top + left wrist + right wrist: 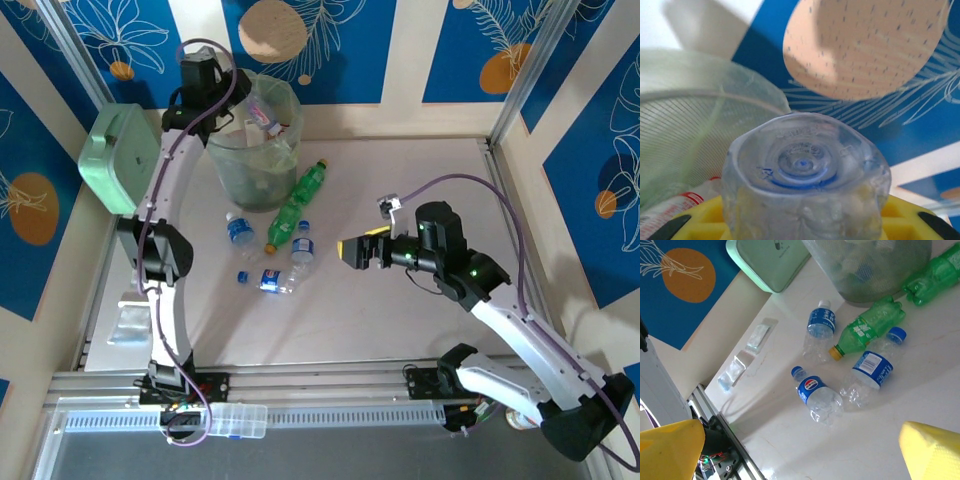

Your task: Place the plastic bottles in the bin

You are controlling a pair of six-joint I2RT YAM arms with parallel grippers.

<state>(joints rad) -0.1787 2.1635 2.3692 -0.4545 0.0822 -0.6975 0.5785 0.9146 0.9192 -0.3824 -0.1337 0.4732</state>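
Note:
The bin [255, 150] stands at the back of the table with bottles inside. My left gripper [232, 100] is over its left rim, shut on a clear bottle [262, 115]. In the left wrist view the bottle's base [805, 170] fills the space between the yellow fingers [695, 220], beside the bin wall [685, 135]. On the table lie two green bottles [310, 182] [285, 225] and three clear blue-labelled bottles [240, 232] [302, 247] [272, 281]. My right gripper [355, 250] hovers open to their right, above the table; its fingertips [670, 450] are far apart, with the Pepsi bottle [817, 392] to the left.
A mint-green box [120, 160] sits left of the bin. A blue cap [243, 277] sits on the Pepsi bottle. Small clear packets [130, 325] lie at the table's left edge. An aluminium rail [300, 380] runs along the near edge.

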